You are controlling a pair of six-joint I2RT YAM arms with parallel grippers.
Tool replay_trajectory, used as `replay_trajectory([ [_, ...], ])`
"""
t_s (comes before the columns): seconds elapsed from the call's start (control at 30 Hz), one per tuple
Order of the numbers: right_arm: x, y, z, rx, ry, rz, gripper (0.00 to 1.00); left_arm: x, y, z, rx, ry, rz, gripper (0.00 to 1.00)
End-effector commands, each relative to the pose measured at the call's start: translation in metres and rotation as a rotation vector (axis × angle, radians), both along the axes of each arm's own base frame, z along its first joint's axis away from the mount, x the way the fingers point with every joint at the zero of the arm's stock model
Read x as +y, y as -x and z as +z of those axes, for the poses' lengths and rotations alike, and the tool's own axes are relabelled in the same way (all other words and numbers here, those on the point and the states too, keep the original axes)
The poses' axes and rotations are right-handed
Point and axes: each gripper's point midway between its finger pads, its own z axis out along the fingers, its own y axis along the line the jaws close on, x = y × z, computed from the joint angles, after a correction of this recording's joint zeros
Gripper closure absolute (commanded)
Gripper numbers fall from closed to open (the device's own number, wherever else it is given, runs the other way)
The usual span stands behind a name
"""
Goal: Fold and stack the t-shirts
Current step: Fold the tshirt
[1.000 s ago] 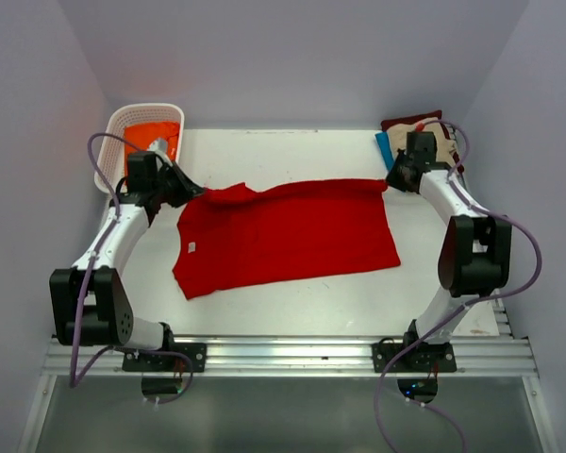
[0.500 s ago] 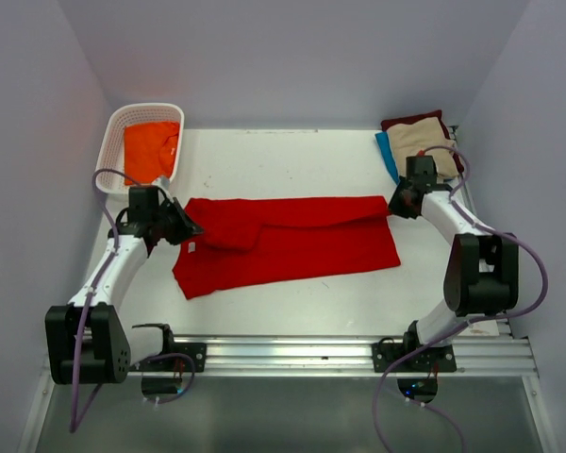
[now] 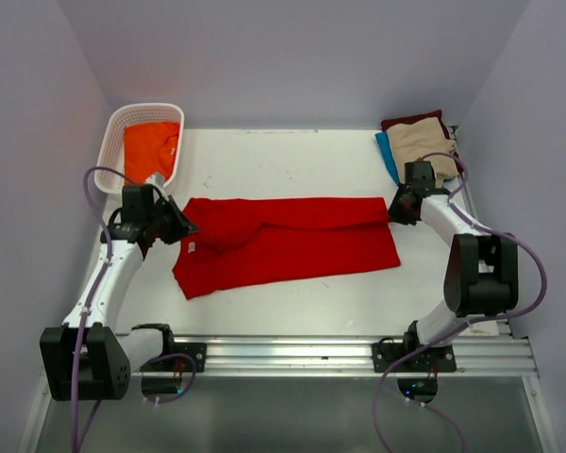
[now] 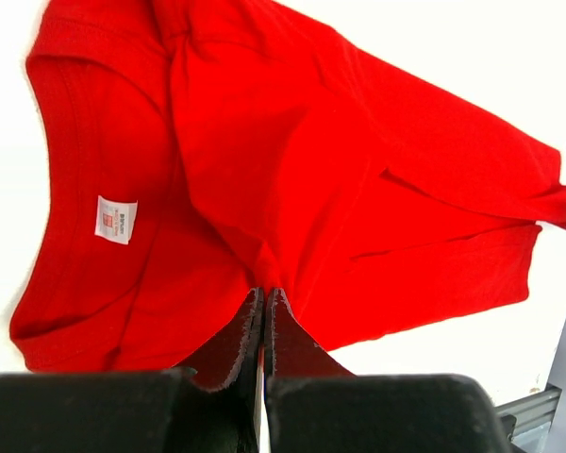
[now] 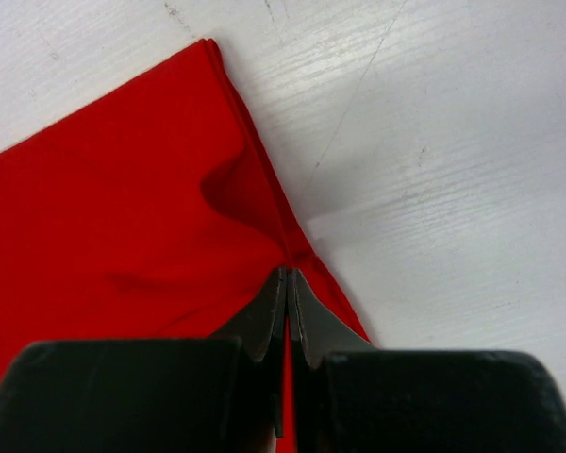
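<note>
The white tag [image 4: 116, 219] on the red t-shirt [image 4: 358, 189] is unreadable.

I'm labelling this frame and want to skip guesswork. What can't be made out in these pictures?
Tag print on the red shirt: left wrist view, too small to read.
Maroon shirt and blue shirt: top view, mostly covered by the beige shirt.
Orange shirt edges: top view, hidden by the basket walls.

The right gripper [image 5: 285, 283] pinches the doubled edge of the red t-shirt [image 5: 113, 226], jaws pressed tight on the cloth, which lies creased and puckered on the scuffed white table [image 5: 434, 142].
</note>
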Motion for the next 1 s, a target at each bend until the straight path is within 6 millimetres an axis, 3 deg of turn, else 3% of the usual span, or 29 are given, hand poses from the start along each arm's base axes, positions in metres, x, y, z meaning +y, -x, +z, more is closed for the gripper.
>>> replay_trajectory([
  [0.0,-0.004,0.002,0.012,-0.029,0.019,-0.012,1.0,0.005,-0.004,0.032,-0.075,-0.027,0.001,1.0],
  [0.23,-0.004,0.002,0.012,-0.025,0.021,-0.009,1.0,0.005,0.002,0.053,-0.101,-0.029,0.001,1.0],
  [0.57,-0.002,0.01,0.004,0.001,0.015,-0.004,1.0,-0.002,0.029,0.035,-0.034,0.004,-0.022,1.0],
  [0.8,-0.001,0.013,-0.004,0.027,0.013,0.0,1.0,-0.003,0.037,0.035,-0.015,0.0,-0.036,1.0],
  [0.97,-0.001,0.015,-0.007,0.036,0.021,0.001,1.0,-0.005,0.044,0.023,0.03,0.005,-0.052,1.0],
])
